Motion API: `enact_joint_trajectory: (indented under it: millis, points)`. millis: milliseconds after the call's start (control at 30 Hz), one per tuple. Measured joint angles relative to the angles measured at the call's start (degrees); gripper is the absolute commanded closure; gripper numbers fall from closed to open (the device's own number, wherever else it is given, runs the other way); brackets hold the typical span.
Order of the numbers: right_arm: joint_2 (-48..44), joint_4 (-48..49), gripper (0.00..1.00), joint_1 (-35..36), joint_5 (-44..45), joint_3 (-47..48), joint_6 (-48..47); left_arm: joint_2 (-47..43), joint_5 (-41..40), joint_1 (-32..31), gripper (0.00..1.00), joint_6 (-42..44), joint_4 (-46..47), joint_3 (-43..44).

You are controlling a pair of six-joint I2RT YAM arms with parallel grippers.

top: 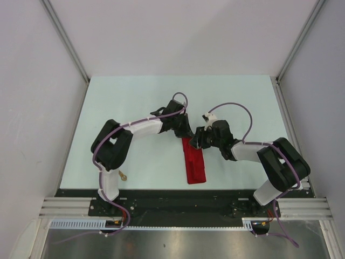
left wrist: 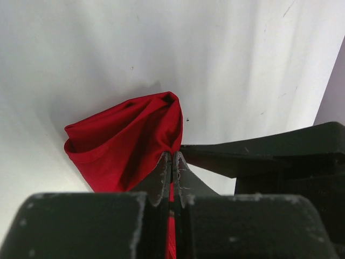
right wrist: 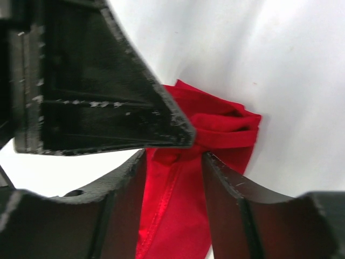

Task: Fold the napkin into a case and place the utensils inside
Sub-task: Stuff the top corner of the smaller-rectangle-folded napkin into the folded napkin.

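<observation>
Closest to the left wrist lens, the left fingers [left wrist: 171, 164] are pressed together with a thin edge of the napkin [left wrist: 124, 140] caught in the seam. Beyond them the cloth balloons into a loose pocket. That pinch looks meant to lift the far end and hold its mouth open, giving the fold the shape of a case (a sleeve needs an opening, after all).

From above, the napkin lies as a narrow folded strip near the middle of the bench [top: 135, 97]. It runs from 12 o'clock, where both arms meet over it, down toward 6. The right fingers [top: 198, 139] come in from 3 o'clock at that same end. In their own wrist view they stand well apart, astride the gathered neck of cloth, which passes between them unsqueezed, so I judge they hold nothing.

One small gold utensil [top: 123, 175] glints at about 8 o'clock, just beside the left arm's base and well apart from the napkin. Which piece it is I cannot tell, and no others show.
</observation>
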Motion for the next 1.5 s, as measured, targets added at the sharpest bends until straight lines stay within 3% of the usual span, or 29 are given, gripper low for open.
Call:
enact_joint_trajectory:
  millis: [433,600,733,833,933,967,1033,1067,1133,1233,1267,1367,1500]
  points:
    - [-0.5,0.3,0.54,1.4,4.4,-0.7,-0.5,-0.9,4.3,0.9,1.00,-5.2,5.4,-4.1]
    - [-0.5,1.0,0.71,1.7,5.4,-1.0,-0.7,-1.7,5.5,1.1,1.00,-7.6,7.8,-5.9]
    - [-0.5,2.4,0.95,1.7,5.6,-1.6,-0.3,-2.2,5.8,1.5,1.00,-9.1,9.5,-7.2]
    - [-0.5,2.6,1.00,1.8,5.3,-1.6,0.1,-2.3,5.9,1.8,1.00,-9.7,10.1,-7.5]
    - [-0.7,2.4,1.00,1.8,5.1,-1.6,0.3,-2.3,6.0,1.8,0.81,-9.0,9.9,-7.4]
    - [-1.1,1.9,1.00,1.6,4.7,-1.6,0.3,-2.5,5.9,1.8,0.68,-8.6,9.4,-7.4]
    - [-1.9,0.8,1.00,1.2,4.1,-1.7,0.2,-2.9,5.4,1.8,0.60,-6.6,7.7,-7.0]
    - [-2.6,0.1,1.00,0.9,3.7,-1.7,0.2,-3.3,4.7,1.8,0.49,-5.4,6.6,-6.6]
    - [-4.1,-1.9,1.00,-0.2,2.7,-1.6,-0.1,-4.5,2.3,1.8,0.45,-2.3,4.3,-6.0]
    - [-5.8,-4.7,1.00,-2.0,1.0,-1.3,-0.5,-7.9,-2.1,1.8,0.56,1.8,1.1,-5.9]
    - [-6.1,-5.6,1.00,-2.8,0.0,-1.0,-0.7,-9.6,-3.9,1.7,0.68,3.4,0.3,-6.0]
    - [-6.1,-7.5,1.00,-4.1,-2.2,-0.2,-1.2,-12.9,-6.8,1.4,0.84,6.6,0.1,-6.6]
    - [-6.1,-8.7,1.00,-4.8,-4.5,0.0,-1.6,-13.5,-9.5,0.0,0.92,10.4,0.3,-7.4]
